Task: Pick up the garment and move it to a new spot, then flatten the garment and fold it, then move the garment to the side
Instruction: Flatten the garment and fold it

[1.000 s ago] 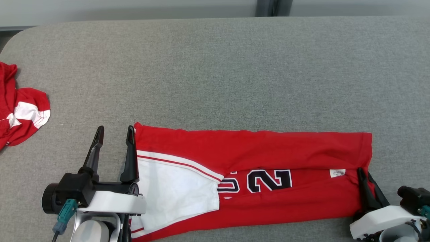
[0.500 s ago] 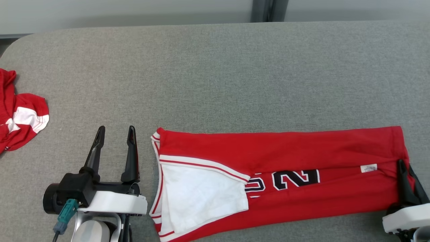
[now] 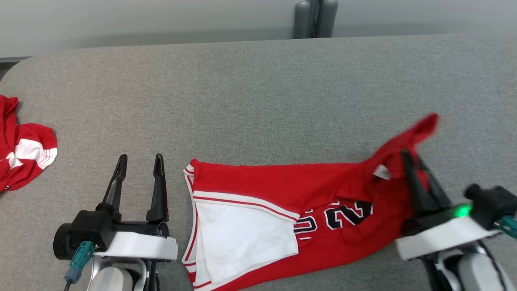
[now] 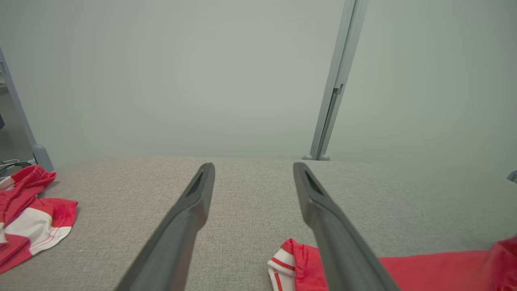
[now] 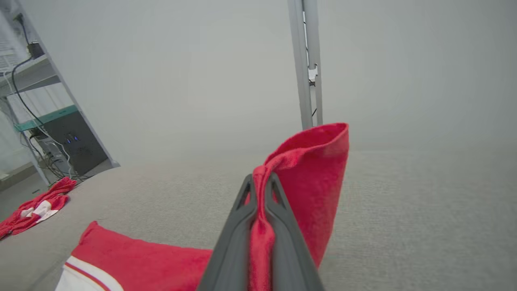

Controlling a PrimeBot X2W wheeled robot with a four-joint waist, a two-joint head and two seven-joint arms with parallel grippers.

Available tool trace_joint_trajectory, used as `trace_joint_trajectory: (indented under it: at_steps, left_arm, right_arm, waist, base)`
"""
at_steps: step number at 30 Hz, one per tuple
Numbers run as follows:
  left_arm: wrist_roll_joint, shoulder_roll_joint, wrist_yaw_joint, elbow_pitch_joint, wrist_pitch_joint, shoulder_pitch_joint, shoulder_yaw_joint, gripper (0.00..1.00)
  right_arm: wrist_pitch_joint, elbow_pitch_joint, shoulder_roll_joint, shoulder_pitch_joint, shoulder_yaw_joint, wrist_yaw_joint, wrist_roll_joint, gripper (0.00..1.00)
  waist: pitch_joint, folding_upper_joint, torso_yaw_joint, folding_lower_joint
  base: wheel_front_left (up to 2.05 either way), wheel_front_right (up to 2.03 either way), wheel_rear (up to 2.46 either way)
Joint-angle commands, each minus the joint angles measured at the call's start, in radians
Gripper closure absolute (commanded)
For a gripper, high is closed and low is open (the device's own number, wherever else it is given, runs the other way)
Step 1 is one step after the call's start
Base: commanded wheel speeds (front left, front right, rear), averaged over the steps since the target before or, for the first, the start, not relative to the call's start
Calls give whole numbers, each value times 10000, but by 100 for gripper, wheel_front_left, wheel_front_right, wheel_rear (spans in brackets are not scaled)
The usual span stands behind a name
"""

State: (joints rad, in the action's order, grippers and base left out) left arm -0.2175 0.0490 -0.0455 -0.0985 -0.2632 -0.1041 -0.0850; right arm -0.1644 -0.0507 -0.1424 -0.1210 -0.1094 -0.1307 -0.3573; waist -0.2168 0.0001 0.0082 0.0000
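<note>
The garment (image 3: 282,190) is a red jersey with white trim and a black number, folded lengthwise into a long strip across the near part of the grey table (image 3: 258,93). My right gripper (image 3: 411,155) is shut on its right end and holds that end lifted, a red flap standing above the fingers (image 5: 260,180). The strip's left end (image 4: 293,258) still lies flat on the cloth surface. My left gripper (image 3: 139,157) stands open just left of that end, apart from it, with nothing between its fingers (image 4: 252,167).
A second red and white garment (image 3: 22,143) lies crumpled at the table's left edge. A grey post (image 3: 315,18) stands behind the far edge. Shelving with cables (image 5: 44,117) stands off to the left in the right wrist view.
The right gripper first dragged the garment rightward, then lifted its right end and carried it back left and away from me. The left gripper stayed open in place. The camera tilted slightly.
</note>
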Motion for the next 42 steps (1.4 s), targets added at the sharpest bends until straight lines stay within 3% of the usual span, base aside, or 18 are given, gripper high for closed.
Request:
trace_joint_trajectory:
  at_steps: [1, 6, 12, 22, 28, 29, 30, 31, 37, 42]
  left_arm:
    - [-52, 38, -7, -15, -17, 42, 4, 0]
    - [-149, 38, 10, -65, -17, -114, -124, 0]
    - [-350, 33, -57, -177, -17, -319, -325, 0]
    - [-578, 36, -206, -254, -17, -811, -886, 0]
    - [-635, 33, -269, -308, -17, -986, -1015, 0]
    - [-628, 35, -274, -329, -17, -994, -1022, 0]
    - [-609, 38, -281, -351, -17, -1007, -1008, 0]
    - [-584, 35, -271, -378, -17, -1040, -1004, 0]
    - [-429, 36, -238, -449, -17, -1028, -918, 0]
    - [-380, 38, -226, -536, -17, -892, -831, 0]
  right_arm:
    - [175, 199, 47, -206, -304, -2, -4, 100]
    - [695, 424, 327, -922, -2418, -2, -351, 100]
    - [712, -698, 631, -1780, -4695, -2, -1281, 100]
    - [17, -3467, 873, -3584, -7091, -3, -3411, 100]
    - [-496, -4329, 905, -4359, -8303, -6, -4427, 100]
    - [-590, -4334, 908, -4433, -8479, -11, -4619, 66]
    - [-681, -4318, 906, -4529, -8622, -11, -4758, 15]
    - [-763, -4298, 898, -4655, -8714, -11, -4831, 0]
    - [-1009, -3701, 881, -5074, -8817, -11, -4694, 0]
    - [-1016, -2430, 507, -4668, -7289, -9, -3852, 0]
  waist:
    - [4, -1, 29, 0]
    - [-1, -1, 290, 0]
    - [-148, -1, 778, 0]
    - [-836, -1, 1482, 0]
    - [-1106, -1, 1543, 0]
    - [-1119, -1, 1523, 0]
    - [-1131, -1, 1483, 0]
    - [-1131, -1, 1442, 0]
    - [-983, -1, 1072, 0]
    - [-828, -1, 785, 0]
  base:
    - [0, 0, 0]
    - [0, 0, 0]
    - [0, 0, 0]
    - [0, 0, 0]
    - [0, 0, 0]
    - [0, 0, 0]
    - [0, 0, 0]
    - [0, 0, 0]
    - [0, 0, 0]
    - [0, 0, 0]
